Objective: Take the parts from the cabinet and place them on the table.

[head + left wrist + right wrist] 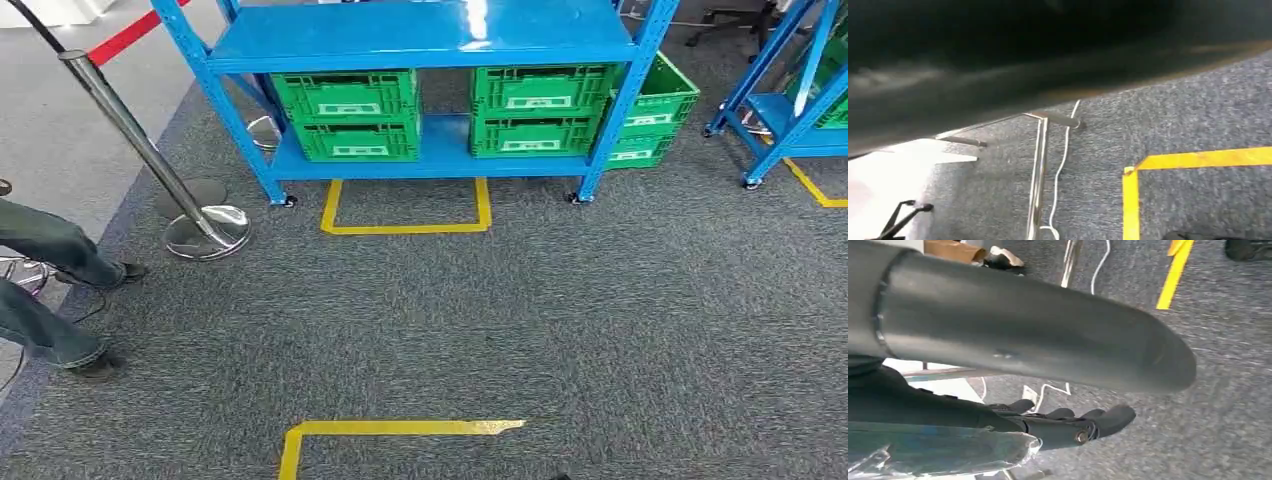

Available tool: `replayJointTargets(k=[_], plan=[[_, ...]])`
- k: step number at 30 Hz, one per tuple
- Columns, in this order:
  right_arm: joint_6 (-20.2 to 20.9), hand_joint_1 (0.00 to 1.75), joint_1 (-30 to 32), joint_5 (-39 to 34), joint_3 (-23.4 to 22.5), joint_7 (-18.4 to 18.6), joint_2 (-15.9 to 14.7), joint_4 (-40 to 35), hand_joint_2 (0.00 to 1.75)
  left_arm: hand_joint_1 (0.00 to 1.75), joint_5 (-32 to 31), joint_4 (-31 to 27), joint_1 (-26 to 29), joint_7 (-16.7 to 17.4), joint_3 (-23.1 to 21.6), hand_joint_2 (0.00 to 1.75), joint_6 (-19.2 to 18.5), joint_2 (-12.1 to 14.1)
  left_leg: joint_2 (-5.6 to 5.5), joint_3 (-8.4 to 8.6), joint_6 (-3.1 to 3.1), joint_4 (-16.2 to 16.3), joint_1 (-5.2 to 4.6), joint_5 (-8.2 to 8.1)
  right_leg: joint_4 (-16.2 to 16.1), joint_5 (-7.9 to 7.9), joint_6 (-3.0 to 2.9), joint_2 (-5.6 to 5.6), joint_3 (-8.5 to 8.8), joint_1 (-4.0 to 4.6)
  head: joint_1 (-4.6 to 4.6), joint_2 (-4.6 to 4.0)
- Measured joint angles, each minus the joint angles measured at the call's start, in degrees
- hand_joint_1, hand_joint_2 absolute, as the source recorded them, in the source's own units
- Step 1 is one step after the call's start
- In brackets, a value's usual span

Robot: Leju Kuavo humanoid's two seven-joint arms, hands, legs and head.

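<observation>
The head view shows a blue metal shelf rack standing on grey carpet. On its lower shelf four green plastic crates stand stacked in two pairs, and more green crates stand on the floor just beside its right post. A yellow tape outline lies on the carpet in front of the rack. At the left stand a chrome barrier post and a person's legs in jeans.

In the right wrist view the right hand holds a part in a clear plastic bag; its dark fingers lie stretched along the bag. I cannot tell the state of the left hand's fingers
</observation>
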Motion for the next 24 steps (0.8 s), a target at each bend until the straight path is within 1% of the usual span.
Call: replayJointTargets(k=[1, 2, 3, 4, 5, 6, 7, 8, 9, 10, 11, 12, 13, 14, 15, 16, 17, 18, 19, 20, 21, 22, 23, 24], plan=[[0.02, 0.00, 0.02, 0.04, 0.02, -0.02, 0.00, 0.00, 0.00, 0.00, 0.00, 0.00, 0.08, 0.00, 0.00, 0.00, 0.00, 0.00, 0.00, -3.15, 0.04, 5.03, 0.00, -1.39, 0.00, -0.42, -0.13, -0.01, 0.33, 0.15, -0.07, 0.00], [0.04, 0.00, 0.05, 0.07, 0.02, -0.07, 0.00, 0.00, 0.00, 0.00, 0.00, 0.00, 0.23, 0.00, 0.00, 0.00, 0.00, -0.02, 0.00, -5.75, 0.13, 8.49, 0.00, -1.70, 0.00, -0.88, -0.19, 0.01, 0.80, 0.32, -0.02, 0.00], [0.09, 0.00, 0.09, 0.07, 0.04, -0.07, 0.00, 0.00, 0.00, 0.00, 0.00, 0.00, 0.43, 0.00, 0.02, 0.00, 0.00, -0.04, 0.00, -7.02, 0.40, 8.93, -0.03, -0.30, 0.00, -1.42, -0.16, 0.10, 1.44, 0.51, 0.00, 0.02], [0.11, 0.00, 0.12, 0.07, 0.07, -0.04, 0.00, 0.00, 0.00, 0.00, 0.00, 0.00, 0.56, 0.00, 0.04, 0.00, 0.00, -0.09, 0.00, -6.89, 0.83, 6.90, -0.12, 2.51, 0.00, -2.04, -0.14, 0.21, 2.28, 0.72, -0.07, 0.02], [0.11, 0.00, 0.20, 0.07, 0.09, -0.07, 0.00, 0.00, 0.00, 0.00, 0.00, 0.00, 0.59, 0.00, 0.07, 0.00, 0.00, -0.09, -0.01, -5.92, 1.42, 3.23, -0.29, 5.93, -0.04, -2.65, -0.15, 0.22, 3.21, 0.91, -0.05, 0.02], [0.11, 0.00, 0.19, 0.11, 0.13, -0.07, 0.00, 0.00, 0.00, 0.00, 0.00, 0.00, 0.63, 0.00, 0.09, 0.00, 0.00, -0.09, -0.01, -4.54, 2.20, -1.39, -0.57, 9.50, -0.16, -3.28, -0.16, 0.21, 4.20, 1.11, 0.00, 0.00], [0.11, 0.00, 0.26, 0.13, 0.20, -0.09, 0.02, 0.00, 0.00, 0.00, 0.00, 0.00, 0.68, 0.00, 0.09, 0.00, 0.00, -0.07, 0.00, -3.60, 3.02, -4.79, -0.96, 11.46, -0.43, -3.94, -0.20, 0.15, 4.08, 0.96, 0.00, 0.00], [0.15, 0.00, 0.08, 0.13, 0.24, -0.09, 0.20, 0.22, 0.00, 0.00, 0.00, 0.00, 0.70, 0.00, 0.09, 0.00, 0.02, 0.15, 0.16, -2.85, 3.49, -4.53, -1.37, 10.08, -0.58, -4.54, 0.27, 0.06, 4.79, 1.35, 0.66, 0.00], [0.15, 0.00, -0.02, 0.15, 0.28, -0.15, 0.20, 0.22, 0.00, 0.00, 0.00, -0.02, 0.54, 0.00, 0.09, 0.00, 0.04, 0.07, 0.22, -1.51, 3.85, -6.42, -1.81, 8.84, -1.01, -4.75, 0.63, 0.10, 5.11, 0.87, 0.39, 0.00], [0.15, 0.00, -0.16, 0.15, 0.37, -0.15, 0.28, 0.22, 0.00, 0.00, 0.00, -0.02, 0.40, 0.02, 0.09, 0.00, 0.07, 0.13, 0.28, -0.90, 3.84, -7.79, -1.94, 7.85, -1.04, -4.50, 0.88, -0.12, 6.26, 0.72, 0.22, 0.00], [0.26, 0.00, -0.17, 0.17, 0.39, -0.15, 0.33, 0.22, 0.00, 0.00, 0.00, -0.02, 0.34, 0.02, 0.09, 0.00, 0.09, 0.20, 0.28, -0.51, 3.83, -8.33, -2.05, 7.61, -0.50, -3.75, 1.32, -0.27, 6.29, 0.55, 0.19, 0.02], [0.28, 0.00, -0.32, 0.20, 0.44, -0.18, 0.39, 0.22, 0.00, 0.00, 0.00, -0.02, 0.31, 0.02, 0.09, 0.00, 0.11, 0.20, -0.06, 0.74, 3.86, -8.95, -1.83, 7.41, 0.59, -3.26, 1.82, -0.34, 6.19, 0.56, 0.08, 0.02], [0.26, 0.00, -0.31, 0.20, 0.44, -0.15, 0.39, 0.22, 0.00, 0.00, 0.04, -0.02, 0.52, 0.00, 0.11, 0.00, 0.11, 0.24, -0.08, 2.11, 3.87, -9.75, -1.58, 6.93, 2.99, -3.28, 1.77, -0.20, 4.96, 0.46, 0.39, -0.02], [0.26, 0.00, -0.46, 0.20, 0.44, -0.17, 0.39, 0.22, 0.00, 0.00, -0.02, -0.02, 0.50, 0.00, 0.15, 0.00, 0.15, 0.37, -0.07, 2.97, 4.31, -9.92, -1.47, 6.36, 6.70, -3.33, 1.89, -0.16, 2.93, 0.49, 0.37, -0.04], [0.26, 0.00, -0.49, 0.20, 0.44, -0.17, 0.39, 0.22, 0.00, 0.00, 0.00, -0.02, 0.36, 0.00, 0.15, 0.00, 0.13, 0.37, -0.07, 3.49, 4.24, -9.91, -1.39, 5.73, 10.96, -4.46, 2.03, -0.18, -0.46, 0.40, 0.52, -0.02], [0.26, 0.00, -0.56, 0.20, 0.44, -0.13, 0.37, 0.22, 0.00, 0.00, -0.02, -0.02, 0.32, 0.00, 0.15, 0.00, 0.13, 0.26, -0.08, 4.16, 4.15, -9.91, -1.40, 5.04, 14.19, -6.60, 2.17, -0.18, -3.55, 0.35, 0.57, 0.00], [0.26, 0.00, -0.50, 0.20, 0.44, -0.13, 0.37, 0.22, 0.00, 0.00, -0.02, -0.02, 0.37, 0.02, 0.15, 0.00, 0.04, 0.24, -0.14, 4.85, 4.10, -9.91, -1.39, 4.41, 16.14, -8.68, 2.24, -0.18, -6.10, 0.38, 0.54, 0.00], [0.26, 0.00, -0.38, 0.20, 0.44, -0.13, 0.37, 0.24, 0.00, 0.00, -0.02, -0.02, 0.52, 0.02, 0.15, 0.00, 0.02, 0.09, -0.23, 5.75, 3.98, -9.91, -1.38, 3.70, 16.51, -9.66, 2.43, -0.18, -7.86, 0.39, 0.63, 0.02], [0.26, 0.00, -0.15, 0.17, 0.44, -0.11, 0.37, 0.24, 0.00, 0.00, -0.02, -0.02, 0.65, 0.02, 0.17, 0.00, 0.02, -0.04, -0.30, 6.85, 3.86, -9.91, -1.33, 2.88, 15.25, -9.37, 2.48, -0.19, -8.89, 0.36, 0.68, 0.00], [0.26, 0.00, 0.04, 0.17, 0.44, 0.04, 0.37, 0.24, 0.00, 0.00, -0.02, -0.02, 0.74, 0.02, 0.20, 0.00, 0.04, -0.11, -0.39, 8.07, 3.67, -9.91, -1.25, 1.96, 12.45, -7.77, 2.54, -0.20, -9.05, 0.36, 0.76, 0.00], [0.26, 0.00, 0.14, 0.17, 0.44, 0.04, 0.35, 0.24, 0.00, 0.00, -0.02, -0.02, 0.73, 0.00, 0.22, 0.00, 0.04, -0.13, -0.40, 9.33, 3.40, -9.91, -1.17, 1.04, 8.79, -4.42, 2.58, -0.21, -8.73, 0.36, 0.74, 0.00], [0.28, 0.00, 0.22, 0.17, 0.44, 0.04, 0.33, 0.24, 0.00, 0.00, -0.02, -0.02, 0.71, 0.02, 0.24, 0.00, 0.02, -0.13, -0.35, 10.38, 3.11, -9.92, -1.14, -0.07, 4.47, 1.64, 2.56, -0.30, -8.54, 0.35, 0.81, 0.00], [0.39, 0.00, 0.58, 0.13, 0.41, 0.04, 0.33, 0.50, 0.00, 0.00, -0.02, 0.00, 0.58, 0.04, 0.28, 0.00, -0.04, -0.07, -0.24, 11.15, 2.77, -9.66, -1.35, -1.09, 3.04, 6.47, 2.15, -0.53, -9.05, 0.53, 0.77, 0.00], [0.42, 0.00, 0.20, 0.17, 0.44, -0.04, 0.33, 0.50, 0.00, 0.00, -0.02, -0.02, 0.49, 0.11, 0.28, 0.00, -0.11, -0.07, -0.27, 10.81, 2.48, -10.10, -1.42, -1.51, 3.09, 3.61, 1.23, -0.46, -8.24, 0.69, 0.85, 0.00]])
